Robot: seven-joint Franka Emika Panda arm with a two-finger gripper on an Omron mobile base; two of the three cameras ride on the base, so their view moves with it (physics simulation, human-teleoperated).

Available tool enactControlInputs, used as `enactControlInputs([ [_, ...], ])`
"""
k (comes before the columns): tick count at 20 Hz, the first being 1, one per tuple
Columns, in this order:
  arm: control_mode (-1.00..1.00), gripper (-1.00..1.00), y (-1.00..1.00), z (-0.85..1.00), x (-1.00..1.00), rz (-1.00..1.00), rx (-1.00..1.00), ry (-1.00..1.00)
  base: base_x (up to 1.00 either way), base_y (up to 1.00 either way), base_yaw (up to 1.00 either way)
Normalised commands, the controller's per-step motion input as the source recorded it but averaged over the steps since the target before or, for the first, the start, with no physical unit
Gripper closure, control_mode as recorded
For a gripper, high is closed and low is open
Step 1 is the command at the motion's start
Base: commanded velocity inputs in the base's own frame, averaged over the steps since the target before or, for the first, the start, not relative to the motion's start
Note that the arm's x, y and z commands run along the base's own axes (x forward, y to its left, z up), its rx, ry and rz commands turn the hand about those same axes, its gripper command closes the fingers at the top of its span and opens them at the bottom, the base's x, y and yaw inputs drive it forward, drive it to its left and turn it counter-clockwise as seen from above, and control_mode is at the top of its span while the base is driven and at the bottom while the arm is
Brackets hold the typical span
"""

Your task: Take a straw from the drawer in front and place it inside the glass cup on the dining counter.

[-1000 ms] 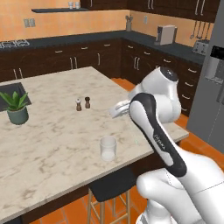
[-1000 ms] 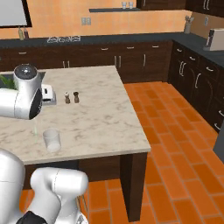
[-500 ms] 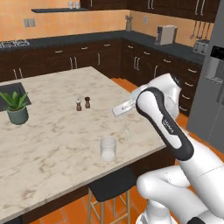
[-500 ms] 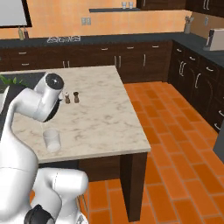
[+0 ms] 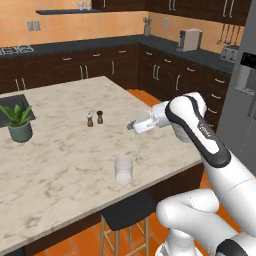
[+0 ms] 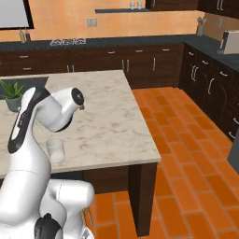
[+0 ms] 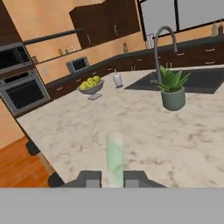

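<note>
The gripper [image 5: 131, 126] is closed on the straw [image 5: 136, 145], pinching its upper end. In the left base view the hand reaches toward 9 o'clock from the arm's bent elbow, out over the counter [image 5: 60, 150], and the straw hangs down from the fingers, nearly upright, with its lower tip just above or at the marble; which one cannot be told. In the hand view the gripper [image 7: 113, 177] sits at 6 o'clock with its two dark tips close together, and the straw [image 7: 115, 157] runs from between them toward 12 o'clock as a pale, blurred stripe.

The cup [image 5: 123, 169] stands upright on the counter at about 7 o'clock from the gripper in the left base view, near the straw's lower tip but apart from it, and close to the counter's near edge. In the right base view the cup [image 6: 55, 149] shows at 6 o'clock below the arm's white elbow.

Two small shakers [image 5: 94, 118] stand side by side at 9 o'clock from the gripper, well apart from the cup. A potted plant [image 5: 19, 122] sits further toward 9 o'clock beside a dark sink [image 5: 15, 107]. In the hand view the plant [image 7: 173, 89] stands at 1 o'clock before a curved tap [image 7: 162, 41], and a bowl of fruit [image 7: 91, 85] rests at 11 o'clock.

A stool [image 5: 130, 212] stands under the counter's near edge, at 6 o'clock from the cup.
</note>
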Motion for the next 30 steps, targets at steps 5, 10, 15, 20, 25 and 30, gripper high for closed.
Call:
enactControlInputs([
  [5,-1.00,1.00,0.00,-0.02,0.00,0.23,0.14,-0.09,0.00,0.00,0.00],
  [10,-1.00,1.00,0.00,0.00,0.02,0.16,0.14,-0.03,0.00,0.00,0.00],
  [15,-1.00,1.00,0.00,-0.04,0.00,0.15,0.03,-0.17,0.00,0.00,0.00],
  [20,-1.00,1.00,-0.03,-0.03,-0.10,0.13,0.00,-0.22,0.00,0.00,0.00],
  [25,-1.00,1.00,-0.08,-0.14,-0.17,0.12,0.00,-0.17,0.00,0.00,0.00],
  [30,-1.00,1.00,-0.08,-0.25,-0.05,0.11,0.03,-0.11,0.00,0.00,0.00],
])
